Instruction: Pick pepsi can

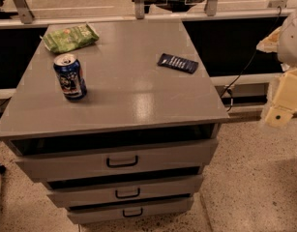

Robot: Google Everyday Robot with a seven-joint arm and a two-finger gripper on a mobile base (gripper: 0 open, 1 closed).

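Observation:
The pepsi can (70, 76) is a small blue can with a silver top and white and red markings. It stands upright on the left side of the grey cabinet top (133, 95), near the front-left. My gripper (282, 102) shows as cream-coloured parts at the right edge of the camera view, off the cabinet's right side and higher than its top. It is far to the right of the can and holds nothing that I can see.
A green crinkled snack bag (70, 36) lies at the back left of the top. A flat dark blue packet (177, 63) lies at the back right. Below are three drawers with dark handles (122, 162). A railing (138, 4) and a black cable (245, 69) are behind.

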